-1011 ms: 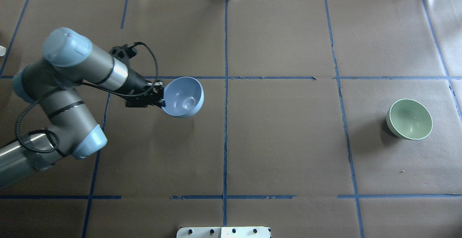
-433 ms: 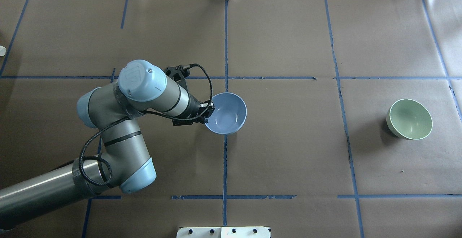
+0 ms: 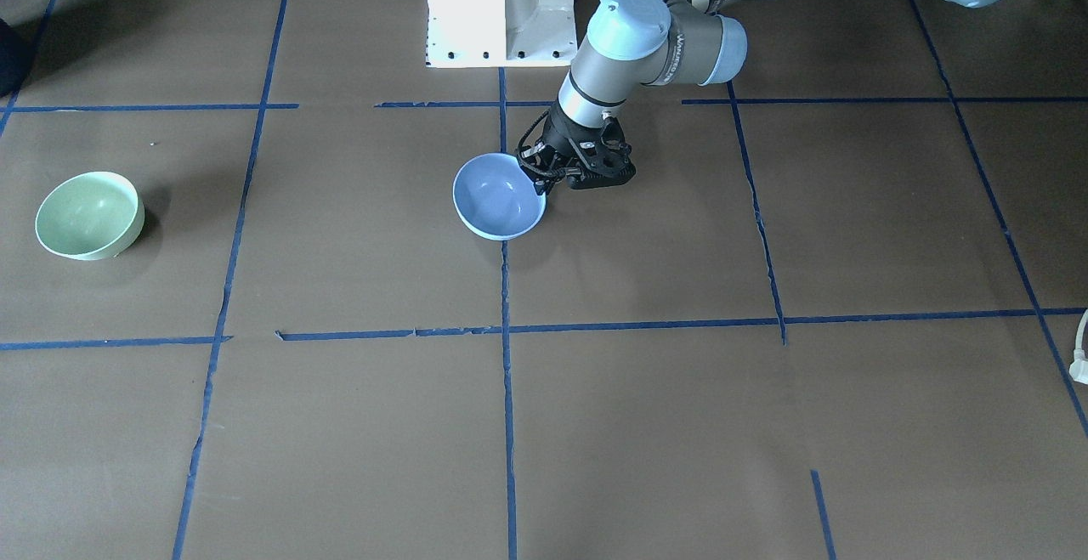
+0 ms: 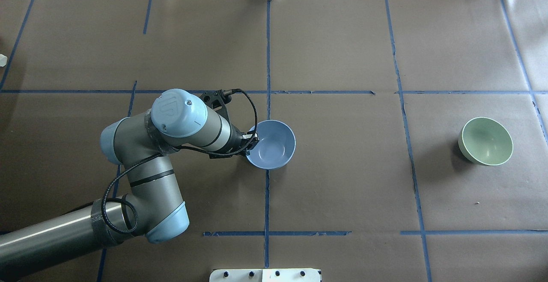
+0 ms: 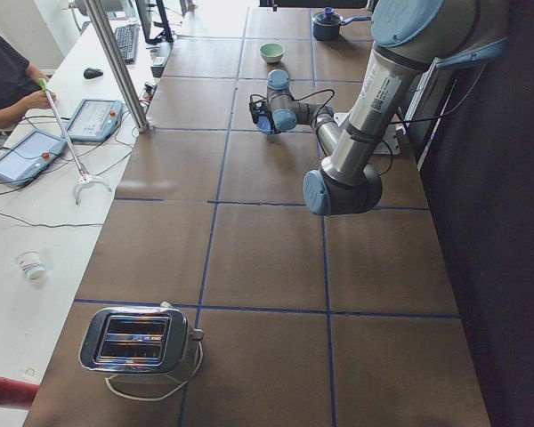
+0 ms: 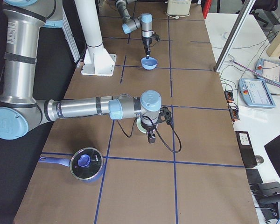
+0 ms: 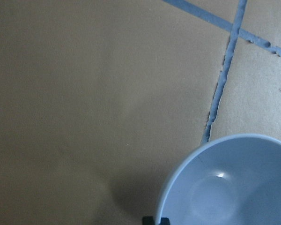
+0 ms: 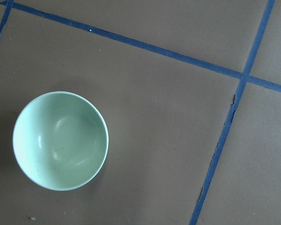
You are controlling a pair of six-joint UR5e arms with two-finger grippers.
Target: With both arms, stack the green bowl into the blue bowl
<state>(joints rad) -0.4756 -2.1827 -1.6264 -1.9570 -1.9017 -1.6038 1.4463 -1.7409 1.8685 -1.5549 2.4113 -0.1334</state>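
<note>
Front-facing view: the left arm (image 3: 646, 33) comes down from the top right with its wrist bent steeply. Its jaws are clamped on the rim of the blue bowl (image 3: 499, 196) at that view's right edge. The bowl is mouth-up at the middle of the worktop (image 3: 680, 229), on the centre tape line (image 3: 508, 407). The green bowl (image 3: 88, 214) stands alone, well apart at the view's left. I judge the step in hand to be setting the blue bowl down as the receiver.

Overhead view: the left arm's elbow folds back toward the robot. No arm is over the green bowl at the far right.

Left wrist view: the blue hollow fills the lower right, with a soft shadow beside it. I cannot tell whether the bowl's foot touches the worktop.

Right-side view: the right arm (image 6: 84, 108) stretches out level, wrist pointing down near the green bowl. I cannot tell whether its jaws are parted or closed.

Right wrist view: the green bowl lies below and to the left, ungripped.

Next, the left jaws should let go once the bowl rests flat and then draw clear. The right arm must then take the green bowl by its rim.
</note>
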